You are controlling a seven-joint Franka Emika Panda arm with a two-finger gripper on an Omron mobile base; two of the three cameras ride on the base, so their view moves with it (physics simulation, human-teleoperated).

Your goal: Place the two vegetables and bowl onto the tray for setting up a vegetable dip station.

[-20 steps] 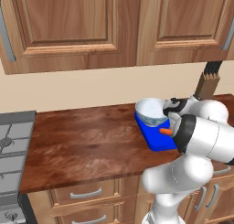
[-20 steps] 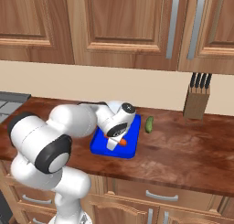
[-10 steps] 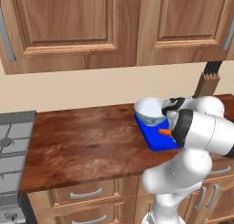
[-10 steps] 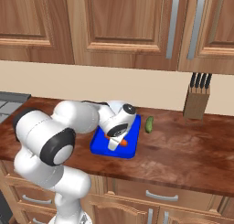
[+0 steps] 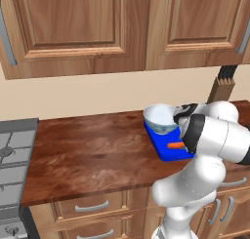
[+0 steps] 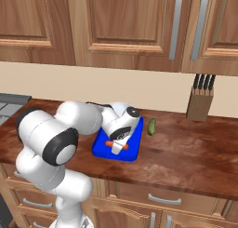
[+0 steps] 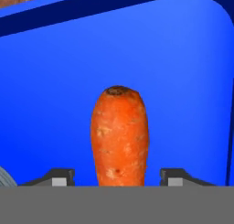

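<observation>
Centre of hand view: orange carrot piece (image 7: 119,136) lying on flat bright blue tray (image 7: 183,81), long axis straight ahead between spread, released fingertips (image 7: 59,177) of gripper (image 7: 118,178).

One carrot (image 7: 119,137), one green vegetable (image 6: 151,126), one bowl (image 5: 160,118), one tray (image 6: 132,151), one knife block (image 6: 201,103).

A brown wooden worktop (image 5: 93,155) runs along a beige wall (image 5: 97,94). Above it hang wooden cabinets (image 5: 73,28) with raised panel doors; in the right base view two of the doors carry long upright metal handles (image 6: 175,28). A wooden knife block (image 6: 201,103) with dark knife handles stands at the back of the worktop, against the wall. At the worktop's left end sits a grey stove (image 5: 12,155). Under the worktop are wooden drawers (image 5: 93,206) with curved metal pulls.
</observation>
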